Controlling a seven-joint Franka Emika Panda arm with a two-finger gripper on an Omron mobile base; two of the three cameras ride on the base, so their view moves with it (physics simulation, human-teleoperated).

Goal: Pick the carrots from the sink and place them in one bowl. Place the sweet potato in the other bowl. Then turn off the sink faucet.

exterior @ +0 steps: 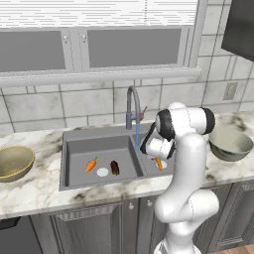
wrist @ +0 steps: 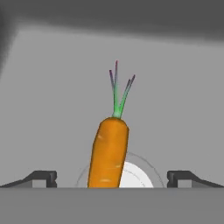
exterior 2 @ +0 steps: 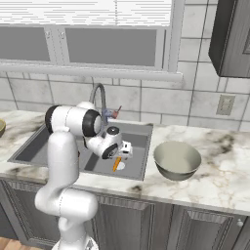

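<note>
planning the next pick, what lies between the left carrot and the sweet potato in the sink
The pale drain, slightly nearer the front, lies between carrot and sweet potato; seen in the left base view.

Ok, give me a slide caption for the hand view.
Open hand poised over an orange tapered carrot lying across the round pale drain on the grey sink floor.

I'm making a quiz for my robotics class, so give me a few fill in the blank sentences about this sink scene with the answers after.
1. The carrot between the open gripper's fingertips lies partly over the round pale ____.
2. In the left basin, the other carrot lies beside the dark ____.
3. The grey bowl stands on the counter to the ____ of the sink.
4. Water runs from the ____.

Missing words: drain; sweet potato; right; faucet
</note>
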